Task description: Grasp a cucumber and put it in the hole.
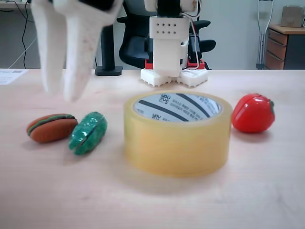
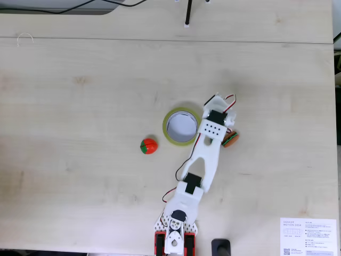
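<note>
The dark green bumpy cucumber [image 1: 88, 132] lies on the wooden table, left of the tape roll [image 1: 176, 143] and right beside the toy burger [image 1: 51, 128]. The hole [image 1: 177, 107] shows its white core with black stripes and nothing in it. My white gripper [image 1: 61, 94] hangs above and slightly left of the cucumber, fingertips a little apart and holding nothing. From above, the gripper [image 2: 219, 102] sits just right of the tape roll [image 2: 166, 128] and its hole [image 2: 181, 127]. The arm hides the cucumber there.
A red toy tomato [image 1: 252, 113] stands right of the roll, and from above the tomato [image 2: 148, 145] is at its lower left. The burger [image 2: 230, 140] peeks out beside the arm. The arm's base [image 1: 174, 76] stands behind the roll. A printed sheet [image 2: 308, 237] lies at the table corner.
</note>
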You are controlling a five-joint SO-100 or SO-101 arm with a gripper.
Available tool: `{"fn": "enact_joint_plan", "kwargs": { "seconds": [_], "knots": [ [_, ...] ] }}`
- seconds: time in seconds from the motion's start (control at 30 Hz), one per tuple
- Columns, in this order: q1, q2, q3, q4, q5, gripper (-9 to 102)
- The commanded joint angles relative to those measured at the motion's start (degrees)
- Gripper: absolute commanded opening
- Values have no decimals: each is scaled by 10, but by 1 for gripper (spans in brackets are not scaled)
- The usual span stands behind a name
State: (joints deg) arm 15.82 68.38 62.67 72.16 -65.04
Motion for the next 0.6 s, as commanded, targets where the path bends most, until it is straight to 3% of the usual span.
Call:
{"fn": "enact_joint_plan", "kwargs": {
  "seconds": [0.0,0.37,0.57],
  "knots": [
    [4,93,18,29,-55,16],
    [11,99,35,104,-229,27],
    [13,112,97,105,-310,27]
  ]
}}
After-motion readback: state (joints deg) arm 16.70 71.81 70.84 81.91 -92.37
